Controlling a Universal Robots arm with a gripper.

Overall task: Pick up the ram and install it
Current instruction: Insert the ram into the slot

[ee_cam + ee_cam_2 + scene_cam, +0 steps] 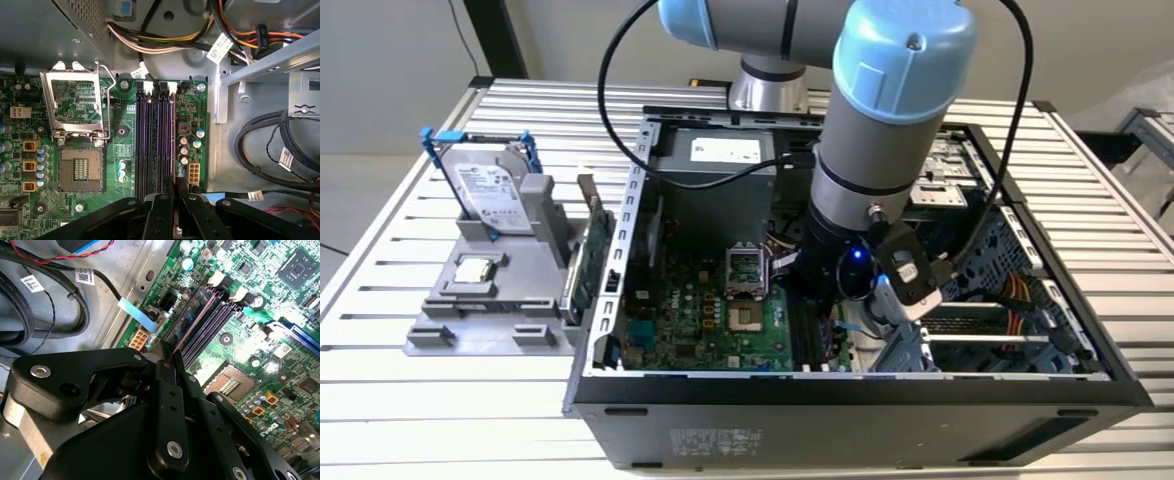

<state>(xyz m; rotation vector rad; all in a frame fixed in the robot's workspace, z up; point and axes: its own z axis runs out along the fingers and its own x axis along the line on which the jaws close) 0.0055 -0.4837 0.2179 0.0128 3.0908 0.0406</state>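
Observation:
In the first wrist view the ram [174,150] [195,322] shows edge-on as a thin strip. It stands upright over the outermost of the black motherboard slots [165,145] [212,322], lined up along it; I cannot tell whether it touches. My gripper [176,192] [170,357] is shut on the ram's middle, its black fingers [162,210] pressed to both faces. In the exterior view the arm's wrist [854,270] reaches down inside the open computer case [607,375], over the green motherboard [707,320].
The open processor socket [80,172] lies beside the slots. Cable bundles [270,155] and a metal drive bay [265,65] crowd the other side. Outside the case, a hard drive in a blue frame [494,195] and a green card [594,260] stand on a grey holder.

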